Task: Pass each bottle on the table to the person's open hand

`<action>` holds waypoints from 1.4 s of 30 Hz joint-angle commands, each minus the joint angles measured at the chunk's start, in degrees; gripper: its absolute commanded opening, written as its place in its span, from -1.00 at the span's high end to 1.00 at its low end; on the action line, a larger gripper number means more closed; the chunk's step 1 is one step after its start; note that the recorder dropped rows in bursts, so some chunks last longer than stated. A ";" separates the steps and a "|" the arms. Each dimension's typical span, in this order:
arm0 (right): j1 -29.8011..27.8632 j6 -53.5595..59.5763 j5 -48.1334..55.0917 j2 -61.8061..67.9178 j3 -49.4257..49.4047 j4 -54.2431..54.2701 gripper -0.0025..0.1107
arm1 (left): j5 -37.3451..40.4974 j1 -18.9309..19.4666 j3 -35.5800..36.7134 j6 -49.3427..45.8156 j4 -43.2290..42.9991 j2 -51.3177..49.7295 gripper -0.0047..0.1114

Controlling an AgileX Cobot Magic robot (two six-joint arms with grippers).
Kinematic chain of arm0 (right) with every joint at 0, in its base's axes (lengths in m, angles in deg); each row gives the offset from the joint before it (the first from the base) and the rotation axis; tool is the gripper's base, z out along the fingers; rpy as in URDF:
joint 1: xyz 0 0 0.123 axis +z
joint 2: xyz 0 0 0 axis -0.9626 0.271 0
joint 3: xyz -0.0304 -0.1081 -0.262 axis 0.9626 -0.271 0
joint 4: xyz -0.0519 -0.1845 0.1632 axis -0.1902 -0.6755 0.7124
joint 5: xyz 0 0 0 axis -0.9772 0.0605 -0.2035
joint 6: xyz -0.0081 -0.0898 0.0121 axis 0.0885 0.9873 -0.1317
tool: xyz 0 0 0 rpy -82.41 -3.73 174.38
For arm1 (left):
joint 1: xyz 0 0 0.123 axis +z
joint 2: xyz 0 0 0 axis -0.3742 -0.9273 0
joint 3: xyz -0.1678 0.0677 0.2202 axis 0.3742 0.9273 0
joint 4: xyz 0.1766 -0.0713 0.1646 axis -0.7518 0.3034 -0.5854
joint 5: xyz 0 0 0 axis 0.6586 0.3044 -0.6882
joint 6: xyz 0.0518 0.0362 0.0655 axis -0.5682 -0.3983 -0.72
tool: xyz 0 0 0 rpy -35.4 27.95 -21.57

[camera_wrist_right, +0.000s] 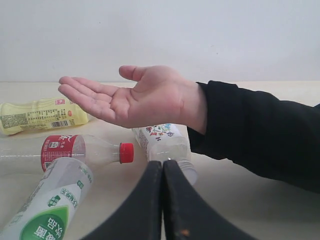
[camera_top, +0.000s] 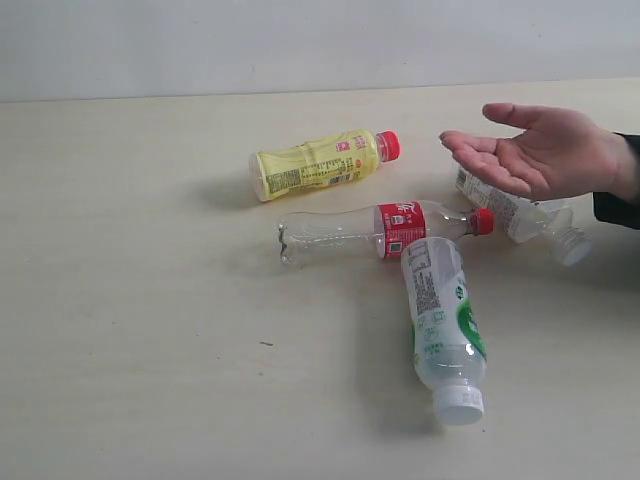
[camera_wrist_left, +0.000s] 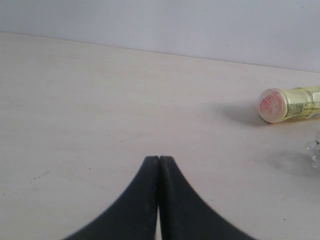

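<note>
Four bottles lie on their sides on the table [camera_top: 130,300]. The yellow bottle [camera_top: 320,163] with a red cap is farthest back, also seen as the yellow bottle [camera_wrist_left: 290,104]. In front of it lies the clear red-labelled bottle [camera_top: 385,229]. The green-labelled bottle [camera_top: 445,325] points its white cap toward the front edge. Another clear white-capped bottle [camera_top: 520,215] lies under the person's open hand [camera_top: 535,150], which hovers palm up at the right. Neither gripper shows in the exterior view. My left gripper [camera_wrist_left: 159,159] is shut and empty over bare table. My right gripper [camera_wrist_right: 162,163] is shut and empty, high above the table and well short of that white-capped bottle [camera_wrist_right: 165,142].
A pale wall [camera_top: 300,40] runs behind the table's back edge. The person's dark sleeve [camera_wrist_right: 260,135] reaches in from the right, above the table surface.
</note>
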 commanded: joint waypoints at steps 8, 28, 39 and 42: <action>-0.03 0.10 -0.47 -0.33 -0.27 -0.07 0.96 | -1.63 0.17 0.21 -3.69 -3.44 0.36 0.88; -0.03 0.10 -0.35 -0.33 -0.27 -0.07 0.96 | -40.42 0.17 0.21 37.48 -12.27 0.36 0.88; -0.03 0.10 -0.35 -0.33 -0.27 -0.07 0.96 | -33.04 0.48 -15.04 29.80 -0.54 -10.47 0.92; -0.03 0.10 -0.35 -0.33 -0.27 -0.07 0.96 | -14.74 0.48 -26.79 25.25 -2.58 -26.04 0.92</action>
